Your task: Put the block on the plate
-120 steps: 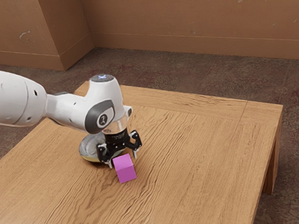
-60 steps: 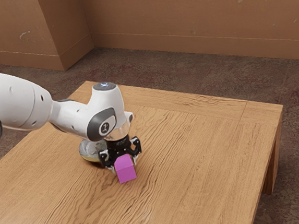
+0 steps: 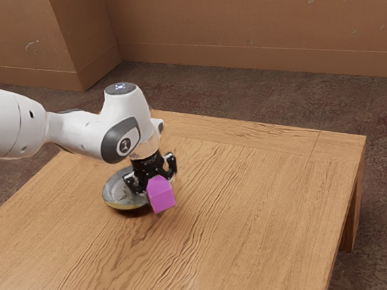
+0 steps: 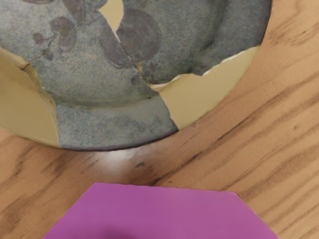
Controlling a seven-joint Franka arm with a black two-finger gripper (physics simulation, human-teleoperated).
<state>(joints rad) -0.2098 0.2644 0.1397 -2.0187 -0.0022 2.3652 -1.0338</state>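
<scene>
Up it comes! The black two-finger tool (image 3: 149, 169) is pinching the glossy magenta cube-shaped block (image 3: 161, 195), and the block has left the spot on the worktop where it sat a second ago. It's in the air now, a little tilted, just beside the round grey plate with straw-yellow patches (image 3: 118, 193), on the exterior view's right of it. Not over the plate, mind: the wrist view shows a strip of bare wood between the block and the plate's rim. Dark rounded shapes mark the plate's face, and a thin crack line runs across it. The plate rests flat on the pale brown wooden worktop (image 3: 253, 207). Above the plate and the block, the white arm (image 3: 77, 131) reaches in from the exterior view's left, and well beyond the plate stands a plain brown wall (image 3: 251, 24).
</scene>
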